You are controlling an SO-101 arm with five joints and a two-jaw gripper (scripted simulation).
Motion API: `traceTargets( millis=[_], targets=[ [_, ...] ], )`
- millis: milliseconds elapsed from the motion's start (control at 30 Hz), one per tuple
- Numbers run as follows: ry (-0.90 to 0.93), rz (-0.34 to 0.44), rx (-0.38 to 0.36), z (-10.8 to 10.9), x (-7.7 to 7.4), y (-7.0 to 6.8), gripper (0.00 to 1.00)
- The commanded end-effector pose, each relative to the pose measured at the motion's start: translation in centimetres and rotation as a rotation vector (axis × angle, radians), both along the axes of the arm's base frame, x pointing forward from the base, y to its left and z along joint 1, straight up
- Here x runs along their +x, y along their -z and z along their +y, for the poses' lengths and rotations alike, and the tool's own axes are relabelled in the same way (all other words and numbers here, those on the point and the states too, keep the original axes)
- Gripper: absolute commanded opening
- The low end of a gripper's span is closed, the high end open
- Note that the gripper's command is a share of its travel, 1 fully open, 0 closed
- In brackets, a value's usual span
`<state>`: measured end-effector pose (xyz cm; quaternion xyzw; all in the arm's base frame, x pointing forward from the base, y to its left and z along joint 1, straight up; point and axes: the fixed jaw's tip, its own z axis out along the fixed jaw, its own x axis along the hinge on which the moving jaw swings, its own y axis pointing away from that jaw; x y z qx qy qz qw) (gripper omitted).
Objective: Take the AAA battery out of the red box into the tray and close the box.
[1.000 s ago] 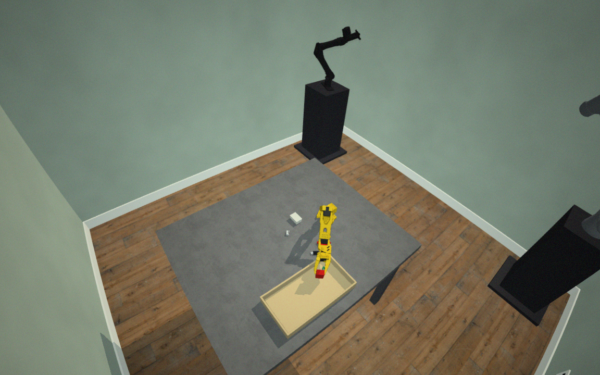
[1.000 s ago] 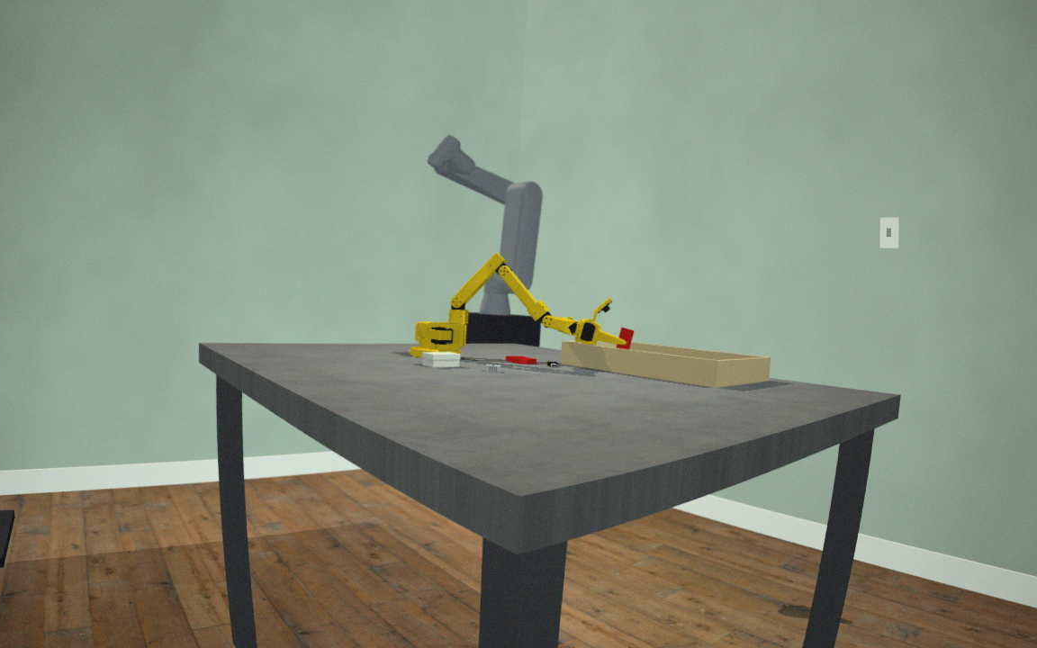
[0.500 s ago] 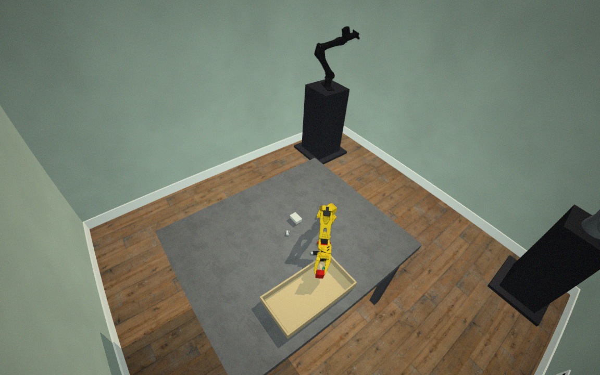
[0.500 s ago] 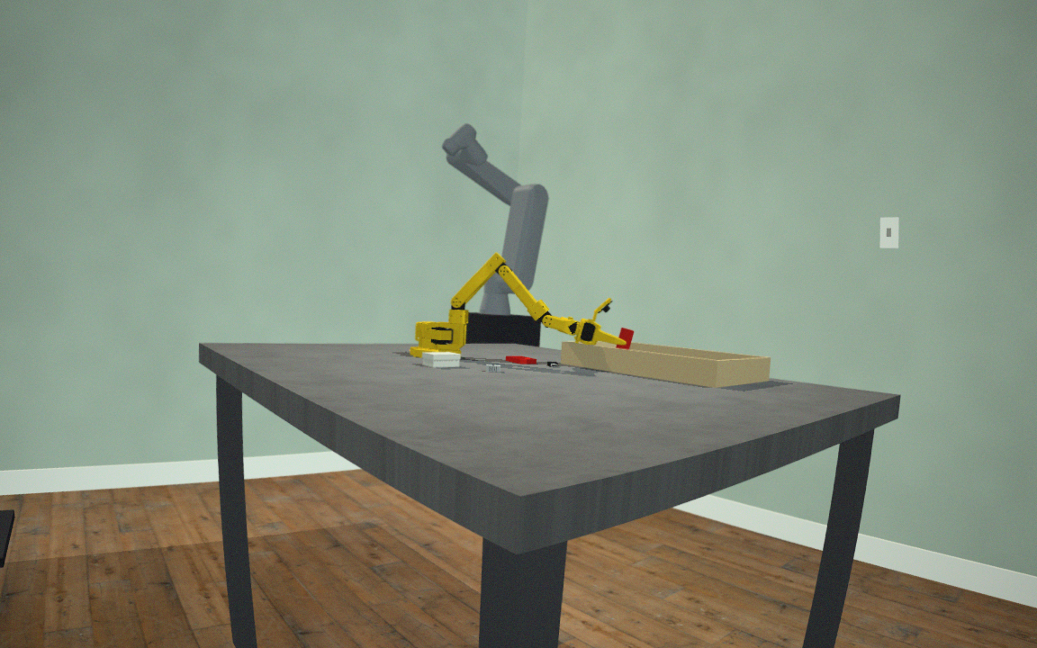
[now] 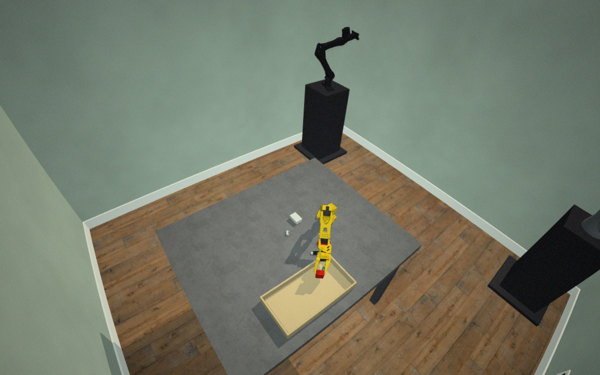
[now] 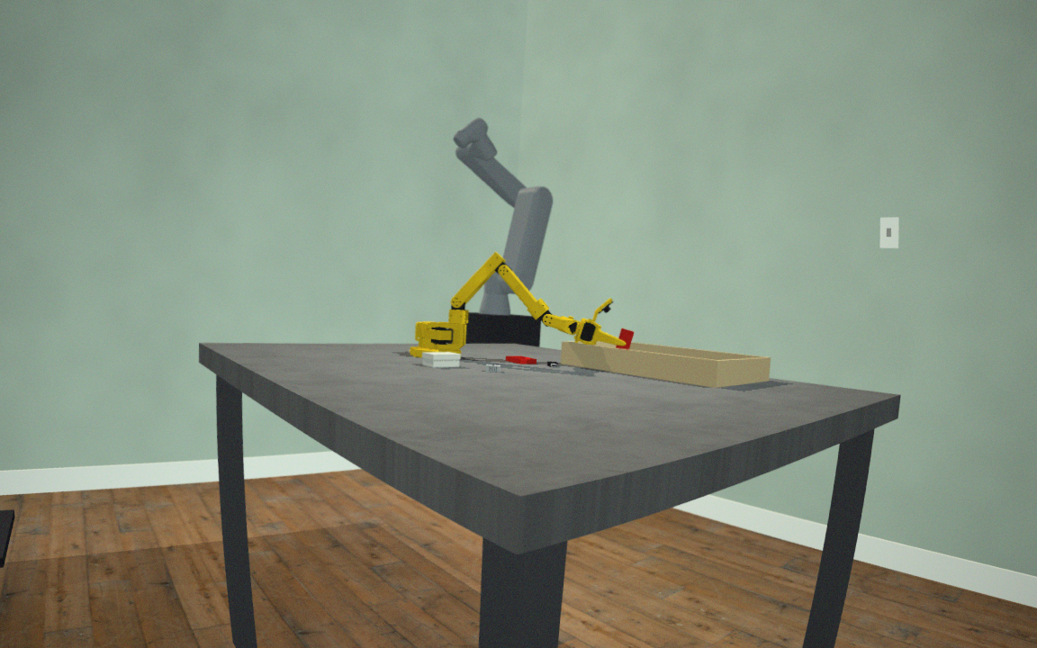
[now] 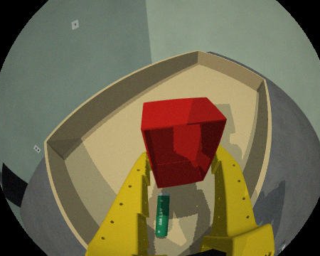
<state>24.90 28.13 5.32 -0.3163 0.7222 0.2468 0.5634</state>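
Note:
My gripper point(image 5: 320, 270) point(image 6: 625, 343) point(image 7: 183, 156) is shut on the red box base point(image 5: 320, 274) point(image 6: 626, 334) point(image 7: 174, 114), one finger at each side. The base is held above the tray point(image 5: 292, 308) point(image 6: 667, 366) point(image 7: 235, 67), turned on its side, its open side facing the wrist camera and its inside empty. The green AAA battery point(image 7: 162, 215) lies on the tray floor, seen between the fingers in the wrist view. A flat red lid point(image 6: 520, 360) lies on the table beside the arm; in the top view the arm mostly hides it.
A white box point(image 5: 295, 218) point(image 6: 441, 360) stands near the arm's base. A small pale object point(image 5: 287, 232) point(image 6: 492, 367) lies near it. A small black-and-white object point(image 5: 313, 253) point(image 6: 553, 364) lies between the red lid and the tray.

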Motion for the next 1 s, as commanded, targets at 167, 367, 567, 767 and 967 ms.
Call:
traceTargets(
  millis=[167, 367, 567, 767, 967],
  targets=[
    [0.005, -0.040, 0.060, 0.4, 0.5, -2.9, 0.21],
    [0.004, -0.038, 0.062, 0.5, 0.5, -3.5, 0.21],
    [0.003, -0.036, 0.064, 0.6, 0.5, -4.0, 0.21],
    [0.002, -0.033, 0.066, 0.7, 0.5, -4.8, 0.21],
    [0.000, -0.030, 0.069, 0.8, 0.5, -5.6, 0.21]
  ],
)
